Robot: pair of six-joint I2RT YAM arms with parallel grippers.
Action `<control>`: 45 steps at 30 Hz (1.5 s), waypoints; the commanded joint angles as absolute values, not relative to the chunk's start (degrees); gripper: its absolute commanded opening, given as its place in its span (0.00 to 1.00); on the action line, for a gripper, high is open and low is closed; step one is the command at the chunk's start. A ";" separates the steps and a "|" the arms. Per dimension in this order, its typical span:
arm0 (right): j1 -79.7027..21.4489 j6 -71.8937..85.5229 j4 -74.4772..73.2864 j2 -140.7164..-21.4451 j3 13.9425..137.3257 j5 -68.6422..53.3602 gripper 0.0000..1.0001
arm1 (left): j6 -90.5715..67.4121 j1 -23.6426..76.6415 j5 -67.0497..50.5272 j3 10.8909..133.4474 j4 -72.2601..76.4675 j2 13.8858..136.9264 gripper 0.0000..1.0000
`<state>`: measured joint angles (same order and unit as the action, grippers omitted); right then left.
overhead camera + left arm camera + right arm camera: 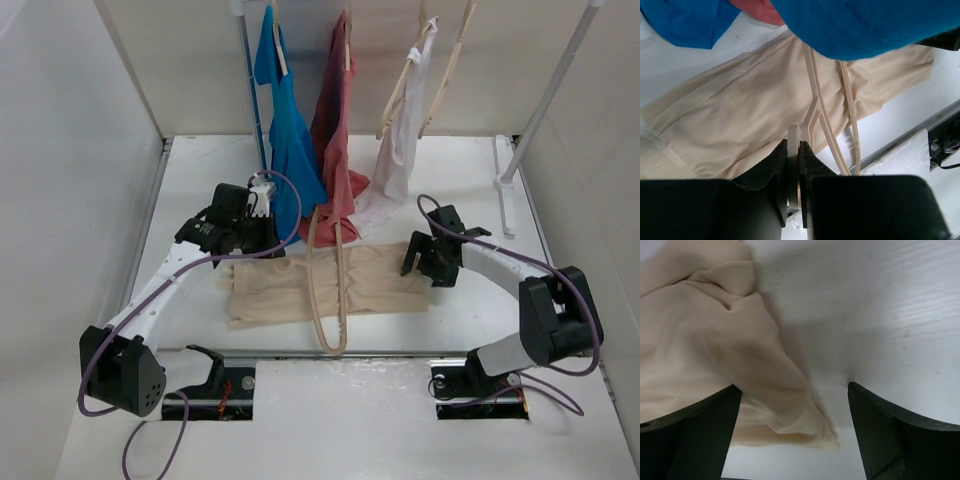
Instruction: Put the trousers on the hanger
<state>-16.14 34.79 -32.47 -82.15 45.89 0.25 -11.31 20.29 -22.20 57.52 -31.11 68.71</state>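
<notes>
The beige-cream trousers (280, 285) lie wrinkled and flat across the middle of the white table; they also show in the left wrist view (730, 115) and the right wrist view (700, 340). The pale tan hanger (336, 349) is held up above them, its loop reaching the table's near edge. My left gripper (272, 236) is at the trousers' far left edge, shut on the hanger's flat top piece (793, 140). My right gripper (420, 262) is open at the trousers' right end, its fingers either side of a loose cloth corner (815, 435).
A blue shirt (290, 130), a red T-shirt (335, 130) and a small white garment (400, 140) hang at the back from a white rack between poles (550, 90). The blue shirt hangs just above my left gripper (865, 25). White walls enclose the table.
</notes>
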 commanded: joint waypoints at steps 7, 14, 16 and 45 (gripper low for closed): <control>-16.00 32.87 -23.47 -86.13 46.05 -9.83 0.17 | -11.60 19.78 -23.12 56.25 -29.53 67.41 0.00; -31.61 37.18 -19.69 -86.04 57.19 -11.61 0.00 | -11.60 19.78 -23.12 56.25 -29.00 68.47 0.00; -39.35 38.31 -18.03 -88.14 63.88 -11.60 0.00 | -11.60 19.78 -23.12 56.25 -29.00 68.47 0.00; -48.60 32.62 -16.87 -102.25 73.48 -17.05 0.65 | -11.07 19.78 -20.92 56.78 -29.00 68.47 0.00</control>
